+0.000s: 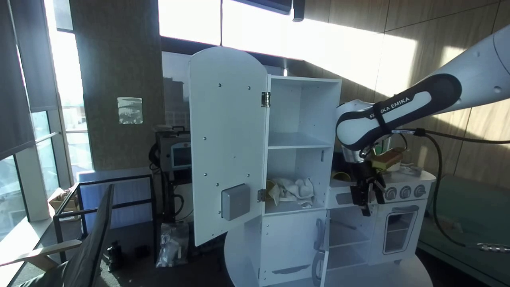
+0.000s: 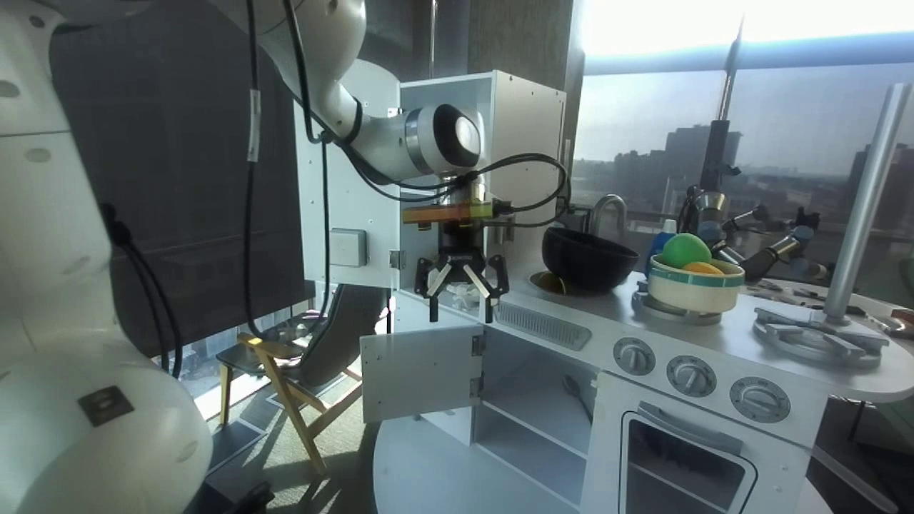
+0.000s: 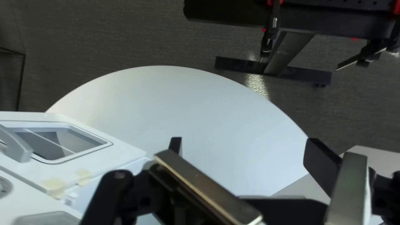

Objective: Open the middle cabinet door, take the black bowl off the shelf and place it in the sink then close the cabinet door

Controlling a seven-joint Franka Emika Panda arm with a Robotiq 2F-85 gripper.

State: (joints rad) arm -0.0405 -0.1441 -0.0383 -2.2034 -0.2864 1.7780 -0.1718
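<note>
The middle cabinet door [image 2: 421, 373], small, plain and white, stands swung out from the lower cabinet in an exterior view. The black bowl [image 2: 589, 258] sits tilted at the sink [image 2: 547, 283], hiding most of it; how deep it rests in the basin I cannot tell. My gripper [image 2: 461, 310] is open, fingers pointing down, nothing between them. It hangs in front of the counter, above the hinge side of the door and apart from the bowl. In the wrist view, only the white round base [image 3: 175, 109] shows between the gripper's fingers [image 3: 322, 162].
The tall arched door [image 1: 227, 139] stands wide open, with a white cloth [image 1: 293, 189] on the shelf beside it. A spoon [image 2: 577, 396] leans inside the lower cabinet. Right of the faucet [image 2: 610, 207] is a white bowl [image 2: 696, 294] with a green ball, then a metal pole [image 2: 871, 193].
</note>
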